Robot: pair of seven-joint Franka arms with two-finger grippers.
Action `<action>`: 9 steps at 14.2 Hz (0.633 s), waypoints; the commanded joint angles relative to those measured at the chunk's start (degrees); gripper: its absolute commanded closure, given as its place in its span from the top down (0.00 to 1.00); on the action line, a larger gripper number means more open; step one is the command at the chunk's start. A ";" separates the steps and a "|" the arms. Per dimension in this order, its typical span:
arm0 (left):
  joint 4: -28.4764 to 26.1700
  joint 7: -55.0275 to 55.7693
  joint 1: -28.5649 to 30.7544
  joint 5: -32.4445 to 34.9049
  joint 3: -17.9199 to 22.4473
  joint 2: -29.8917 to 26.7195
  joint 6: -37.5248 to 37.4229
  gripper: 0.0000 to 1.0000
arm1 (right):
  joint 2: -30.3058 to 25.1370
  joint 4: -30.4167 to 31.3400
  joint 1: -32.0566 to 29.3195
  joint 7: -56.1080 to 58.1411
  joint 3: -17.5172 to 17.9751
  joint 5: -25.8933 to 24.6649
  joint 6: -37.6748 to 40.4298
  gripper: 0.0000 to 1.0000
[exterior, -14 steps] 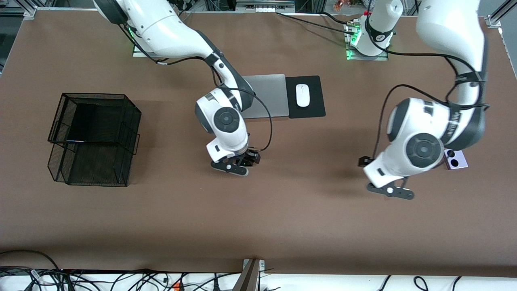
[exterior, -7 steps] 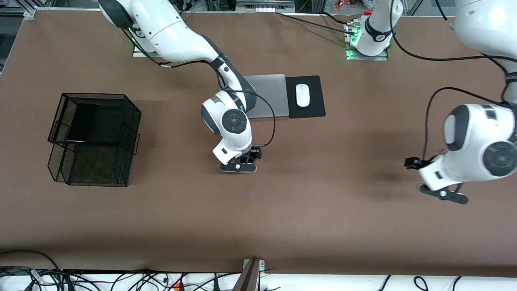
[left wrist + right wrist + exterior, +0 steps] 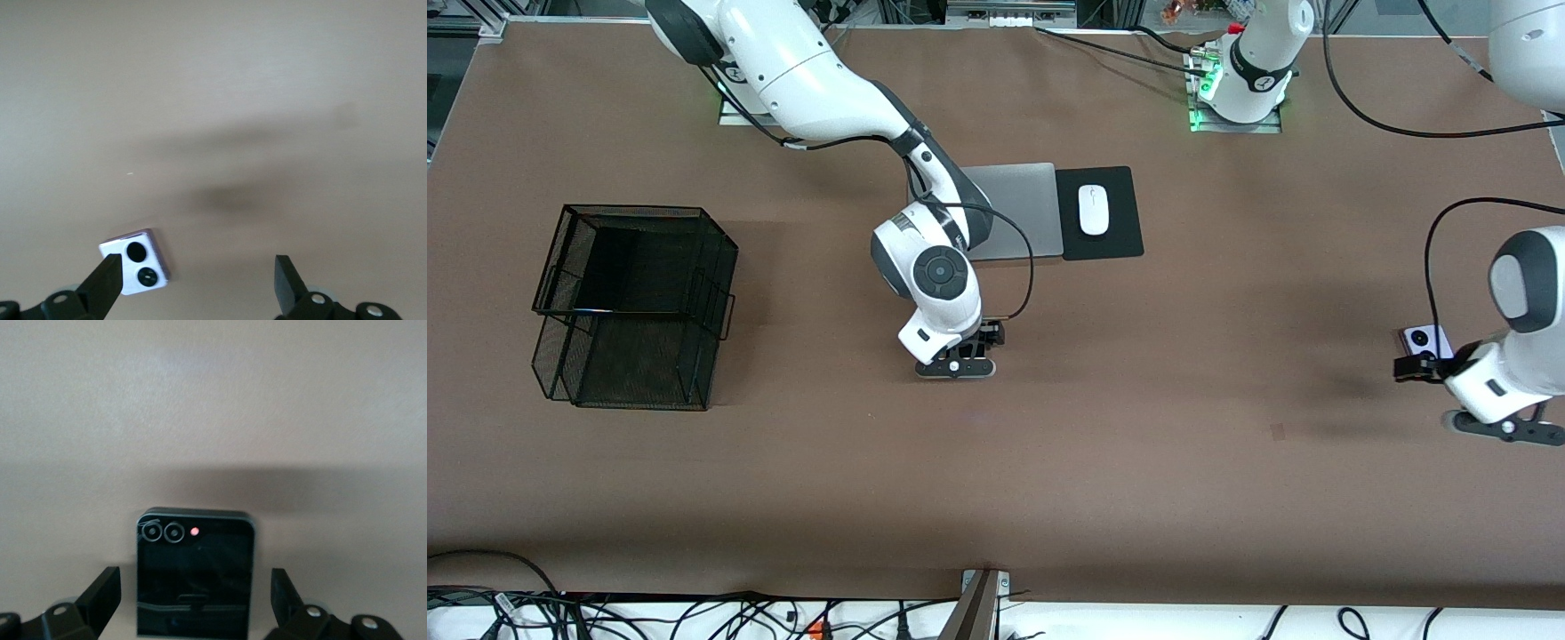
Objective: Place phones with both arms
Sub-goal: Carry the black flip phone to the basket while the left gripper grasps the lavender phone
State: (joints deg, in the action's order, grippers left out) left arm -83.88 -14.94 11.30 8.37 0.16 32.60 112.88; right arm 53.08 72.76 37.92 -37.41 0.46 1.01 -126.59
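Note:
A small squarish black phone [image 3: 195, 577] lies flat on the brown table, right between the spread fingers of my right gripper [image 3: 195, 603], which is open and hangs low over it near the table's middle. In the front view that gripper [image 3: 953, 356] hides the phone. A lavender-white phone [image 3: 1424, 340] with two black circles lies at the left arm's end of the table. My left gripper [image 3: 197, 283] is open above the table just beside this phone [image 3: 137, 261], with one fingertip [image 3: 107, 283] overlapping its edge. Nothing is held.
A black wire mesh basket [image 3: 636, 302] stands at the right arm's end of the table. A closed grey laptop [image 3: 1018, 209] and a white mouse [image 3: 1093, 210] on a black pad [image 3: 1100, 240] lie near the robots' bases. Cables [image 3: 694, 613] run along the front edge.
The left arm has swung far toward its own end of the table, uncovering the lavender-white phone. The right gripper shifted slightly and squared up over the black phone.

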 commanded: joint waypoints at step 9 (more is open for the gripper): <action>-7.16 1.76 5.82 0.33 -1.12 -0.87 6.19 1.00 | 0.36 2.65 0.75 -0.30 -0.10 0.92 -4.28 0.99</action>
State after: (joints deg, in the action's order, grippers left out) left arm -88.42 -12.64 15.19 8.36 -0.26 32.75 117.11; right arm 53.52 74.94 38.26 -37.46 0.47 1.72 -129.70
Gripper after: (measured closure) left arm 0.000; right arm 0.004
